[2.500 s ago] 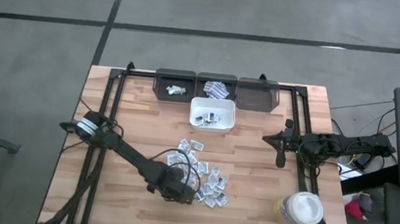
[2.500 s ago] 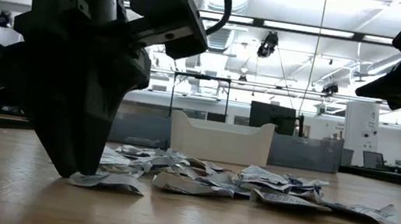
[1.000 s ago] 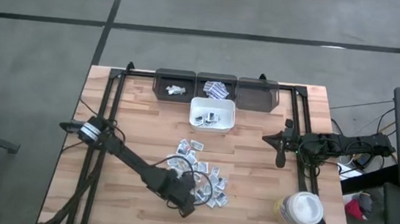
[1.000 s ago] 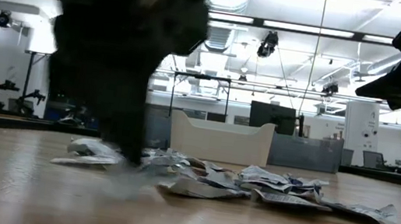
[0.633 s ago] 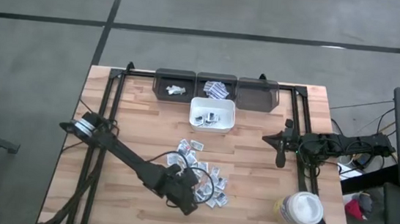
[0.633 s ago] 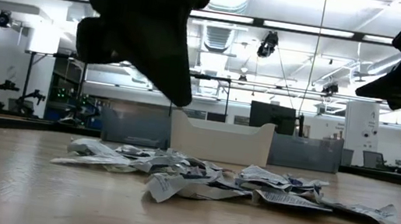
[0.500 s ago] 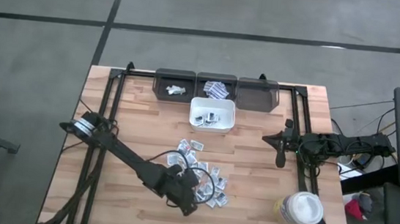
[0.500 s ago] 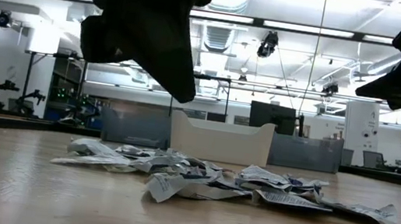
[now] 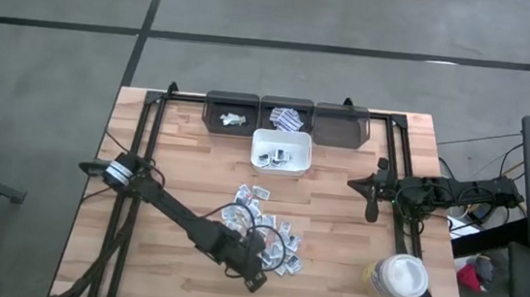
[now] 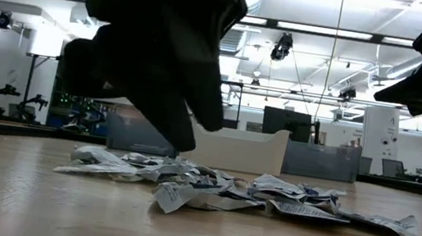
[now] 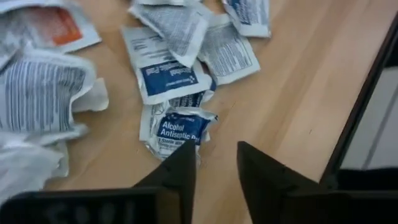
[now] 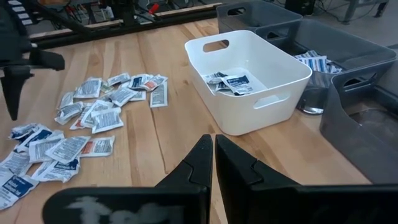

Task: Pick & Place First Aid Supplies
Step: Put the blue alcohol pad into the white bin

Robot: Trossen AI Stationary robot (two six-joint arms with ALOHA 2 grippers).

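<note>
The first aid supplies (image 9: 267, 232) lie as a loose pile of several small white and blue sachets on the wooden table. More of them sit in the white bin (image 9: 280, 166) and in two dark bins (image 9: 233, 106). My left gripper (image 11: 214, 152) hovers open just above the pile's near edge (image 10: 199, 133), with nothing between its fingers. Just beyond its fingertips lies a crumpled blue "Alcohol Antiseptic" sachet (image 11: 178, 128). My right gripper (image 12: 213, 144) waits shut above the table's right side (image 9: 373, 196), clear of everything.
Three dark bins (image 9: 341, 122) line the far edge, with the white bin in front of the middle one. A white round lidded tub (image 9: 399, 276) stands at the near right corner. Black frame rails (image 9: 137, 156) run along the table's left and right sides.
My left gripper has risen from the table beside the pile and has opened; it now hangs a little above the sachets. One sachet at the pile's near edge has been pushed up into a crumpled, half-standing shape.
</note>
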